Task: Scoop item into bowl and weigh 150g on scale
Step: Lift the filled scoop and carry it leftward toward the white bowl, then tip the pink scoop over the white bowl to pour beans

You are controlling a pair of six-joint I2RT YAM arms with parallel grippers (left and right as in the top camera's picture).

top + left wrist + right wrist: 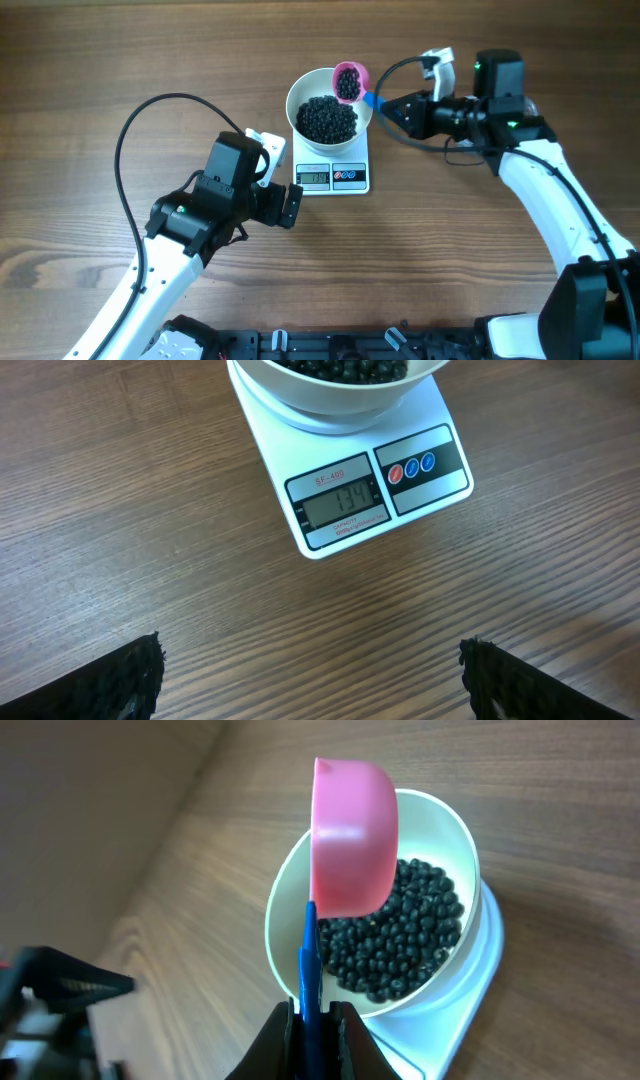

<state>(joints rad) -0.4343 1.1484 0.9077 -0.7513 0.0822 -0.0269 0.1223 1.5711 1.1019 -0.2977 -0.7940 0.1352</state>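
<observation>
1. The scale (333, 177) lay on the wooden table (90, 70), and the white bowl (303, 88) sat on top of it.
2. The black beads (326, 118) were heaped inside that bowl, above the scale, and the scale's display (343, 500) read 134.
3. The right gripper (386, 104), to the right of the scale, was pinched tight on the blue handle (368, 98) of a pink scoop (349, 80).
4. The scoop hung tilted over the bowl's rim on the scale's far right side, with a heap of beads showing dark inside it.
5. The left gripper (290, 207) hovered just left of the scale's front edge, near it but not touching, with its jaws spread wide and holding nothing.
</observation>
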